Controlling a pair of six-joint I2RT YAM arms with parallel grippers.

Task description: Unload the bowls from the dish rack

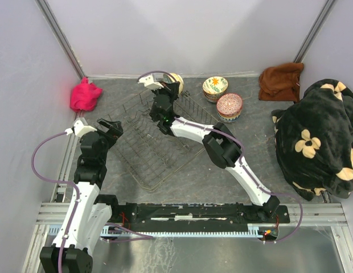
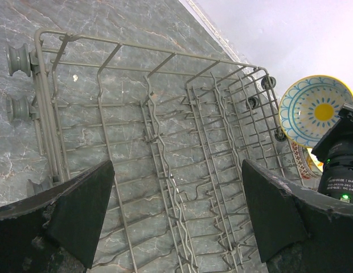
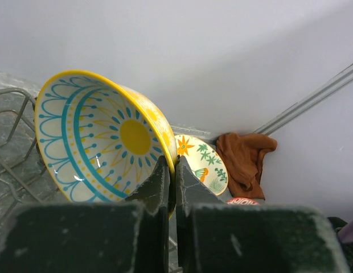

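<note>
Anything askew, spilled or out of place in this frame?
The dish rack sits diagonally on the table, not square to its edges. A bulky black floral blanket is heaped on the right side, beside a crumpled brown cloth. A pink cloth lies far left. No spill or breakage shows.

pale walls enclose a grey marbled tabletop under soft even light.
</note>
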